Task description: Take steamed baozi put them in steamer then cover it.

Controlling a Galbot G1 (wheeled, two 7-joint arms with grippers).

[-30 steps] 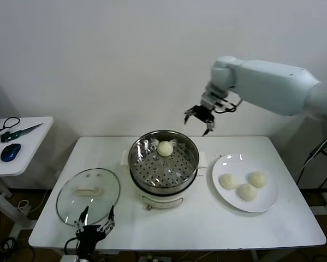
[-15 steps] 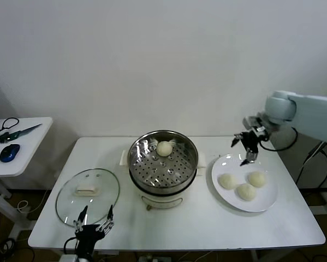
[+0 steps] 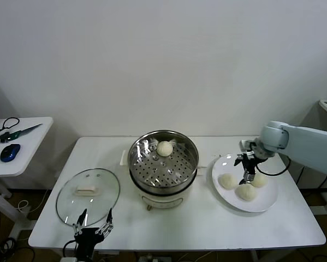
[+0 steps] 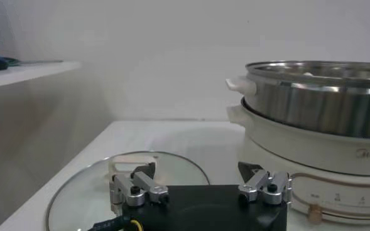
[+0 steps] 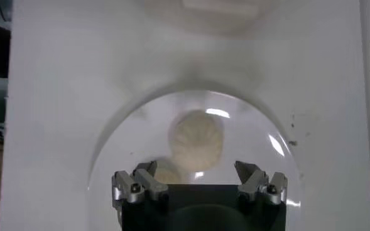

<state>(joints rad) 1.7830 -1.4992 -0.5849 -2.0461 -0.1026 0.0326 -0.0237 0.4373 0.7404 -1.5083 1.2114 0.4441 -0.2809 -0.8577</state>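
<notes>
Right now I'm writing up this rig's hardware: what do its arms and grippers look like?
The right arm is a thick, smooth white-grey shell with a rounded joint and a thin black cable looping at the wrist. Both the right gripper and the left gripper are black, with silvery metal fingers fixed by dark screws.

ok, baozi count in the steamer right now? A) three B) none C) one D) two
C: the head view shows a single baozi on the perforated tray at the back of the steamer, while three more sit on the white plate, where the right gripper hangs over them with jaws open.
</notes>
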